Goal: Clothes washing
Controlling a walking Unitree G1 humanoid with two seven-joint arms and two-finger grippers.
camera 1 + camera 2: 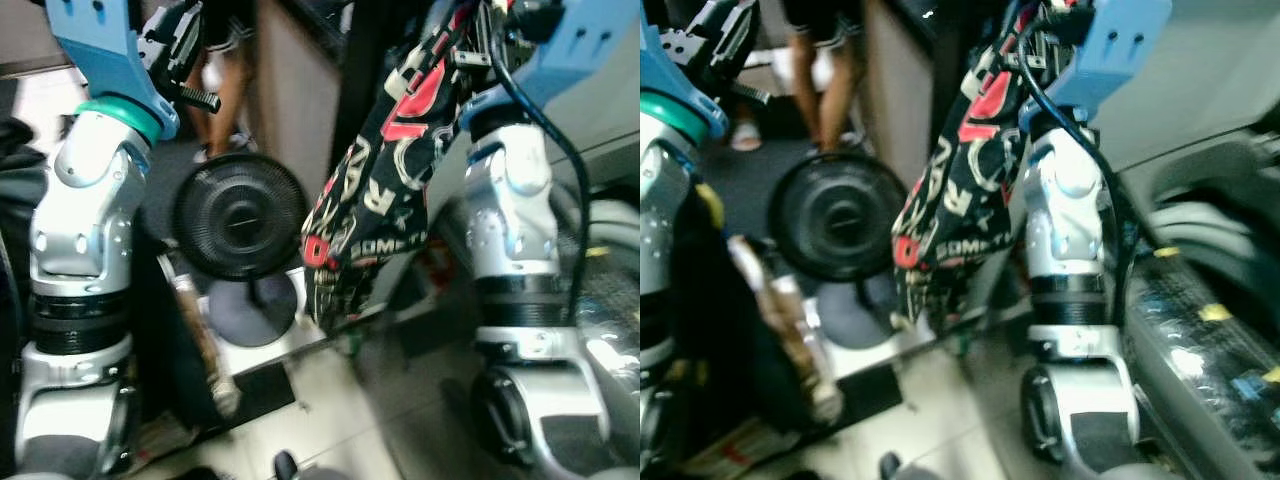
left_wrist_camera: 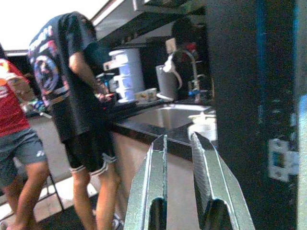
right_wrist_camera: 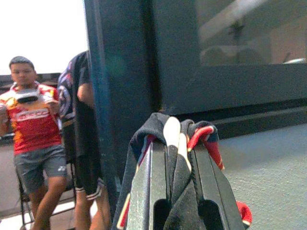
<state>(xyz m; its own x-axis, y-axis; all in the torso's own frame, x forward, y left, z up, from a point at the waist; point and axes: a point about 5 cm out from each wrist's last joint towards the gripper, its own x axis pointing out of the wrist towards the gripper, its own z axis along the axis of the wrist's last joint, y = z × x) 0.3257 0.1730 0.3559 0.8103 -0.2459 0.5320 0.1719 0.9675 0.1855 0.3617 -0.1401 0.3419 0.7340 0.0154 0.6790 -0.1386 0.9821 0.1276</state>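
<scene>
A black garment with red and white print hangs from my raised right gripper, which is shut on its bunched top edge. In the eye views the cloth drapes down in front of my right arm to about knee height above the floor. My left gripper is held high at the upper left. Its fingers stand a little apart with nothing between them, pointing toward a dark counter.
A black round fan on a stand sits on the floor between my arms. Two people are by a counter with a sink. A grey appliance surface is at the right, and a dark door frame is close ahead.
</scene>
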